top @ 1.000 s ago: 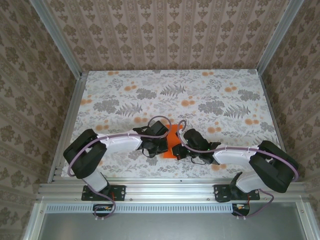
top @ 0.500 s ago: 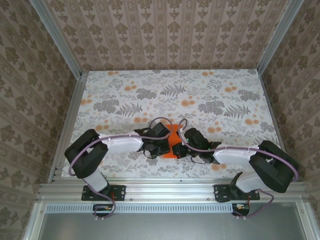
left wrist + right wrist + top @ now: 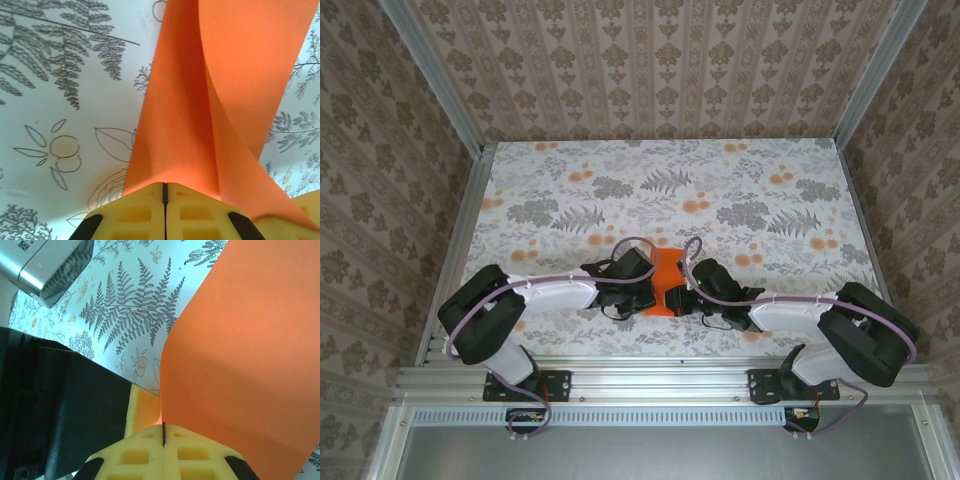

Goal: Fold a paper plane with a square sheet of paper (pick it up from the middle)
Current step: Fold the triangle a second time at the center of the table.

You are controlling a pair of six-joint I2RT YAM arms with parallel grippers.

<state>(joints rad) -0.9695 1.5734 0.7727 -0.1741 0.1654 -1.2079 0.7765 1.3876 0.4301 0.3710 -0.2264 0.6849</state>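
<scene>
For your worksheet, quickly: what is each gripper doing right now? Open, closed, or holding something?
Left gripper: closed, pinching the square sheet of paper.
Right gripper: closed, pinching the same sheet.

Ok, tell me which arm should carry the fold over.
Right, probably: the right pincer grips the square sheet of paper at its curling side; the left pincer pinches the flatter part.

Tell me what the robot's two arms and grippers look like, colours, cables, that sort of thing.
Both the left arm and right arm have white links between bulky black joint housings, with a thin lilac cable looping along each. The left gripper and right gripper end in pale yellow fingers moulded with square recesses.
</scene>
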